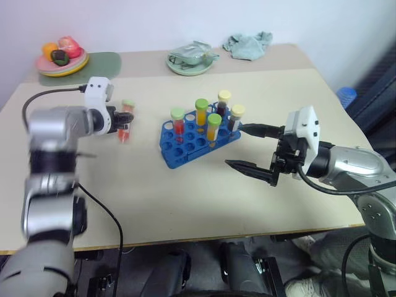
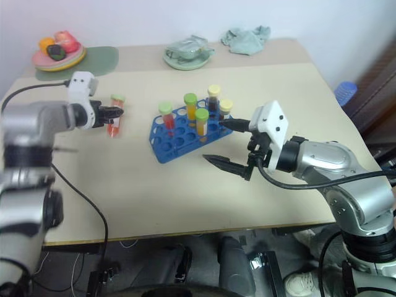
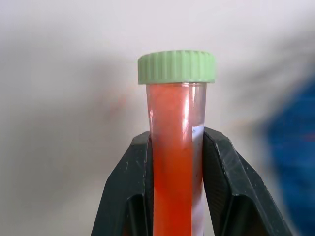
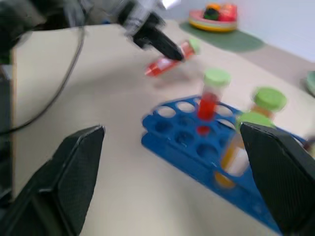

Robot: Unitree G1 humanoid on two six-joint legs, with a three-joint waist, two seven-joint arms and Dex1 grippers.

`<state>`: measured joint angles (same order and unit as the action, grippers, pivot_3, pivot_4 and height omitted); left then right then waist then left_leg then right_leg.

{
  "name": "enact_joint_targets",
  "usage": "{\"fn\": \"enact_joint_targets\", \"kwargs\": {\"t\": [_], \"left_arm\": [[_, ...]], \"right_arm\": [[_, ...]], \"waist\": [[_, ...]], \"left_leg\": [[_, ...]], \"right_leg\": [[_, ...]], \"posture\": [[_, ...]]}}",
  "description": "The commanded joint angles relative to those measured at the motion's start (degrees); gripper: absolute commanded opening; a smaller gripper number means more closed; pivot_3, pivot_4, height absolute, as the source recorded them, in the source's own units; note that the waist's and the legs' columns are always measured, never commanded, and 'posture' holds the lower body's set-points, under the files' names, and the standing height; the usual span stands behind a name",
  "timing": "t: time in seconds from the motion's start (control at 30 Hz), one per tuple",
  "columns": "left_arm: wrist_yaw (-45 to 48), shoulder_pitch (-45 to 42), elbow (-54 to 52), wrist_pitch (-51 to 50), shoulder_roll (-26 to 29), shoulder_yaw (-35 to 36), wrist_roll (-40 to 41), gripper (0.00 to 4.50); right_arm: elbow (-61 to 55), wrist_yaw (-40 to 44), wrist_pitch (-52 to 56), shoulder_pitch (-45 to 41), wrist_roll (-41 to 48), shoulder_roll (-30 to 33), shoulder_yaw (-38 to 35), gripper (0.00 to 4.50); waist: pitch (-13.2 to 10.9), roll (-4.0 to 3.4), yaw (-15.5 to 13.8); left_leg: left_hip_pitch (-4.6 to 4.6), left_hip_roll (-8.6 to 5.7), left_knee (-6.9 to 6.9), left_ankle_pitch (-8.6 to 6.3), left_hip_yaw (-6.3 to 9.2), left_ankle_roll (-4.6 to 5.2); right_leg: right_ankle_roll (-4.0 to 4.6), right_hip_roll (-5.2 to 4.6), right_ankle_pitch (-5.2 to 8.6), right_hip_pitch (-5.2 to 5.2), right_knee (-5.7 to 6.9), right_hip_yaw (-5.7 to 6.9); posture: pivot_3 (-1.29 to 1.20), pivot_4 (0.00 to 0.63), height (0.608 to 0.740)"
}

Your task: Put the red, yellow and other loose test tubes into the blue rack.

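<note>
One red tube (image 3: 172, 162) clamped in L tool (image 1: 125, 119); R tool (image 1: 252, 148) wide; no legible labels.

— What's the setting?
— A beige table (image 1: 204, 185) against a plain pale wall (image 1: 185, 21), evenly lit. At eleven o'clock a green mat (image 1: 105, 62) carries a stack of plates (image 1: 62, 65) with toy fruit.
— And further along?
— At twelve o'clock a pale green dish (image 1: 192, 62), beside it a crumpled teal cloth (image 1: 247, 44). At three o'clock, off the table's edge, something blue (image 1: 346, 96). Dark floor below.
</note>
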<state>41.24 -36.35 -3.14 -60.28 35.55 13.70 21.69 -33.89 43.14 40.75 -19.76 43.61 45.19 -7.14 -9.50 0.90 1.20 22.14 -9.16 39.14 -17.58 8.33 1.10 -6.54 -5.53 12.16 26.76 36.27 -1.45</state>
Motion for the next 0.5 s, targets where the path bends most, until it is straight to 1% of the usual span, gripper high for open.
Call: {"fn": "enact_joint_targets", "kwargs": {"t": [0.03, 0.07, 0.13, 0.2, 0.27, 0.37, 0.5], "left_arm": [[4.2, 6.5, -12.6, 8.0, -2.5, 10.6, 9.7, 0.75], [6.4, 8.5, -13.3, 8.2, -1.6, 10.8, 11.4, 0.75], [10.0, 11.6, -13.9, 14.8, -0.3, 8.7, 10.4, 0.75], [15.1, 12.9, -12.4, 20.4, 0.4, 5.7, 10.4, 0.75], [18.3, 12.6, -10.0, 25.7, 0.2, 2.5, 9.3, 0.75], [19.2, 9.8, -5.3, 30.9, -2.7, -0.9, 8.9, 0.75], [20.9, 5.2, 3.8, 38.2, -9.1, -7.6, 6.4, 0.75]], "right_arm": [[-0.4, 0.6, -1.0, -1.0, 0.4, 0.1, -0.9, 4.5], [-0.3, 0.7, -1.1, -0.9, 0.4, 0.1, -1.0, 4.5], [-0.3, 0.7, -1.0, -0.7, 0.3, 0.2, -1.2, 4.5], [-0.8, 0.4, -0.8, 0.0, 0.3, 0.3, -1.7, 4.5], [-1.7, -0.2, -0.5, 0.7, 0.4, 0.5, -2.2, 4.5], [-3.4, -1.8, 0.3, 2.1, 1.1, 0.7, -3.7, 4.5], [-8.5, -5.7, 2.0, 7.3, 2.1, 1.2, -7.8, 4.5]], "waist": [[0.0, 0.01, -0.6], [0.0, 0.01, -0.8], [0.0, 0.01, -1.3], [0.0, -0.02, -1.9], [0.0, -0.02, -2.2], [0.0, -0.02, -2.5], [0.0, -0.01, -3.4]], "left_leg": [[-0.04, 0.0, 0.03, 0.0, -0.02, 0.0], [-0.09, 0.02, 0.08, 0.02, -0.01, -0.03], [-0.25, 0.06, 0.07, 0.06, -0.01, -0.1], [-0.77, 0.06, -0.03, 0.03, -0.11, -0.06], [-0.88, 0.09, -0.04, -0.05, -0.1, 0.06], [-0.83, 0.08, -0.02, -0.11, -0.12, 0.18], [-0.75, 0.07, -0.02, -0.13, -0.16, 0.22]], "right_leg": [[0.04, 0.0, -0.03, -0.03, 0.01, 0.0], [0.09, 0.01, -0.08, -0.1, 0.02, 0.04], [0.12, 0.04, -0.2, -0.28, -0.03, 0.05], [0.12, 0.03, -0.2, -0.79, -0.06, 0.01], [0.12, 0.05, -0.2, -1.0, -0.2, 0.03], [0.11, 0.03, -0.2, -0.99, -0.29, 0.04], [0.1, 0.03, -0.2, -0.91, -0.39, 0.06]], "posture": [[0.0, 0.15, 0.74], [0.0, 0.15, 0.74], [0.0, 0.15, 0.74], [0.0, 0.15, 0.74], [0.0, 0.15, 0.74], [0.0, 0.15, 0.74], [0.0, 0.15, 0.74]]}}
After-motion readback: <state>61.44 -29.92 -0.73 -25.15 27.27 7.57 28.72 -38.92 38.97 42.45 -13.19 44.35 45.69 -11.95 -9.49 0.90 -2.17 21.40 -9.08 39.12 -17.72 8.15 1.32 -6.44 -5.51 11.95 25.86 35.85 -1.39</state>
